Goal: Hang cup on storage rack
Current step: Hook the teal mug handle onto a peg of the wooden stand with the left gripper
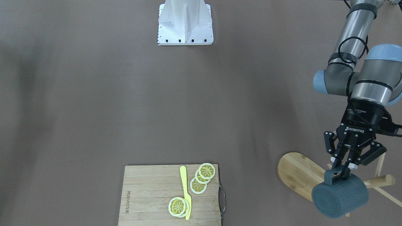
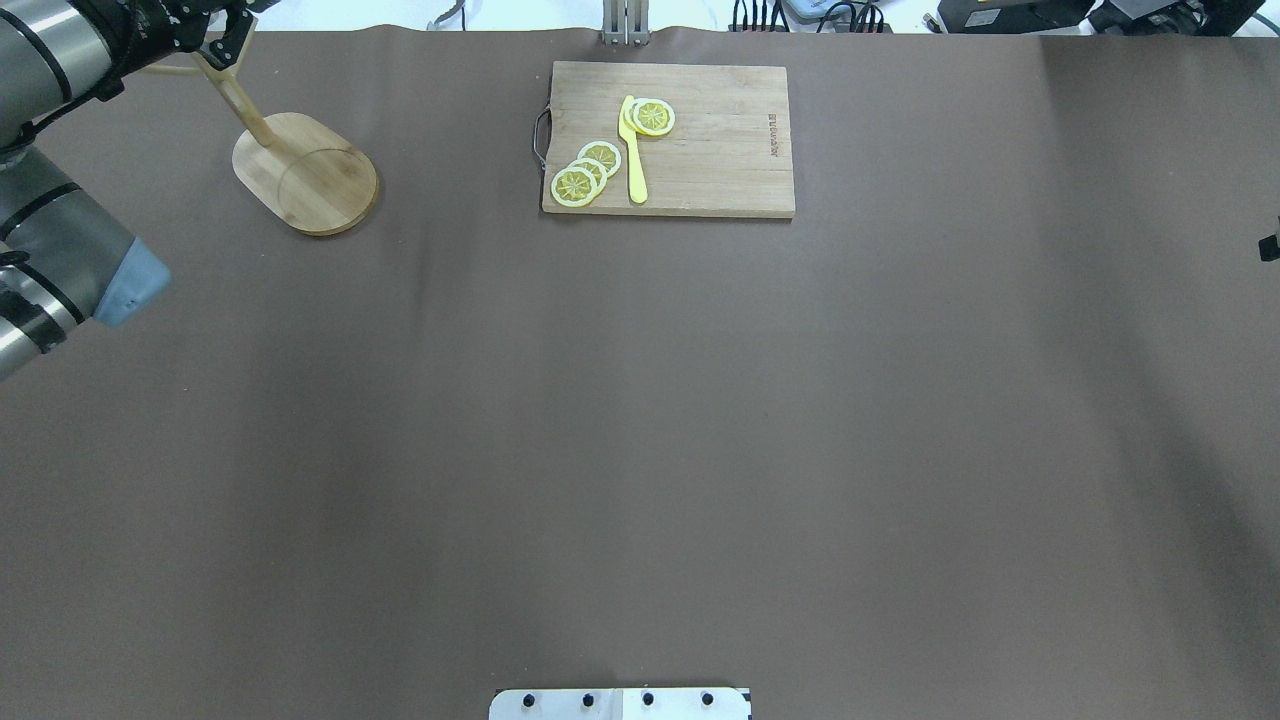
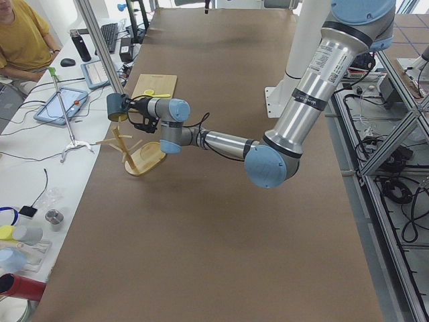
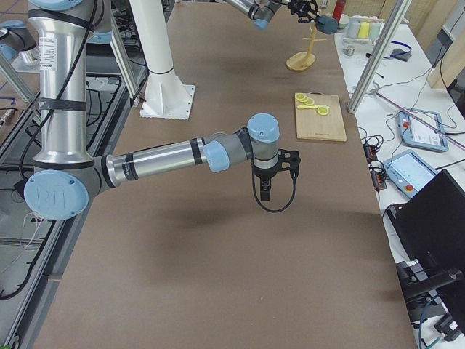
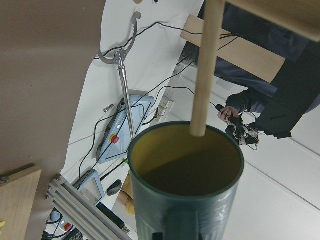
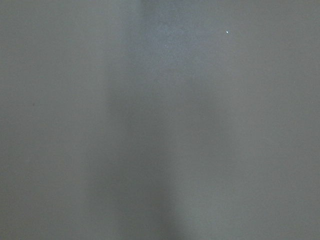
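The dark blue-grey cup [image 1: 340,196] hangs on its side in the air, held by its loop handle in my left gripper [image 1: 341,171], which is shut on it. The cup is right beside the bamboo storage rack [image 1: 298,172], beyond the far end of the oval base, and the round post [image 1: 381,181] sticks out behind it. In the left wrist view the cup's olive inside [image 5: 185,165] faces a rack peg [image 5: 205,70], whose tip stands at the cup's mouth. My right gripper [image 4: 265,190] points down over the bare table; I cannot tell whether it is open or shut.
A bamboo cutting board [image 1: 150,194] with a metal handle lies at the table's far middle, bearing lemon slices [image 1: 202,177] and a yellow knife [image 1: 186,191]. The robot's white base [image 1: 185,23] stands at the near edge. The rack is near the table's far left corner [image 2: 305,172].
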Robot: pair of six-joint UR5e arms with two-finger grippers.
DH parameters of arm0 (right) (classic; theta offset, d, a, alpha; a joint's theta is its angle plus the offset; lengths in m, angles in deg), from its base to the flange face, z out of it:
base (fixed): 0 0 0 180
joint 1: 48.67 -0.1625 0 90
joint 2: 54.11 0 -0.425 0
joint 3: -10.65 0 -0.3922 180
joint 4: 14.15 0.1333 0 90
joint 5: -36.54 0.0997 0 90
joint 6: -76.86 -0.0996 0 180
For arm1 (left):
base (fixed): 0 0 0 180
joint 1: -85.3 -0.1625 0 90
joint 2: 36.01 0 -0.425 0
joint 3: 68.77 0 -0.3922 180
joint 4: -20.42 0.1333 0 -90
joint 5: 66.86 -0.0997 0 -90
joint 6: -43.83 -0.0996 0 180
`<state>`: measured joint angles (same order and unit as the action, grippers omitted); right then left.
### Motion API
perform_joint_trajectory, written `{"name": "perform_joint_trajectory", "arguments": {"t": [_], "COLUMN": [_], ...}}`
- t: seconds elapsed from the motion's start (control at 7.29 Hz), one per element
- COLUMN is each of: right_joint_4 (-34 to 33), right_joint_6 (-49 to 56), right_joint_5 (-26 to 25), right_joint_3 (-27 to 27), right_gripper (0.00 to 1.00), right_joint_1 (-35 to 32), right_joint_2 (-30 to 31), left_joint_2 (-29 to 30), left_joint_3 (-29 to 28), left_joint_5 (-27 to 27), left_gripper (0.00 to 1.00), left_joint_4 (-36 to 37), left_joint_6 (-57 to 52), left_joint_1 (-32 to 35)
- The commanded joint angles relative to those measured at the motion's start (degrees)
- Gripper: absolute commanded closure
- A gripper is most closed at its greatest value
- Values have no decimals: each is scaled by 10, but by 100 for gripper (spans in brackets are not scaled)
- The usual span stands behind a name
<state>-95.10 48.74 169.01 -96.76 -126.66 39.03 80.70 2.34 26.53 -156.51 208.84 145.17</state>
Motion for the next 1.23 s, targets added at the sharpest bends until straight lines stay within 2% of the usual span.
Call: {"name": "perform_joint_trajectory", "arguments": {"t": [0.0, 0.41, 0.69, 1.1], "right_joint_4": [0, -6, -7, -7], "right_joint_6": [-1, -2, -2, -3], "right_joint_5": [1, 1, 1, 1], "right_joint_3": [-6, -23, -30, -31], "right_gripper": [0, 0, 0, 0], "right_joint_1": [-1, -1, -1, -1], "right_joint_2": [2, 6, 12, 13], "left_joint_2": [-16, -31, -37, -39], "left_joint_3": [-2, -3, -16, -25], "left_joint_5": [61, 78, 108, 111], "left_gripper": [100, 100, 100, 100], "left_joint_4": [-6, -31, -46, -60], "left_joint_6": [-10, -8, -10, -11], "left_joint_1": [10, 23, 42, 42]}}
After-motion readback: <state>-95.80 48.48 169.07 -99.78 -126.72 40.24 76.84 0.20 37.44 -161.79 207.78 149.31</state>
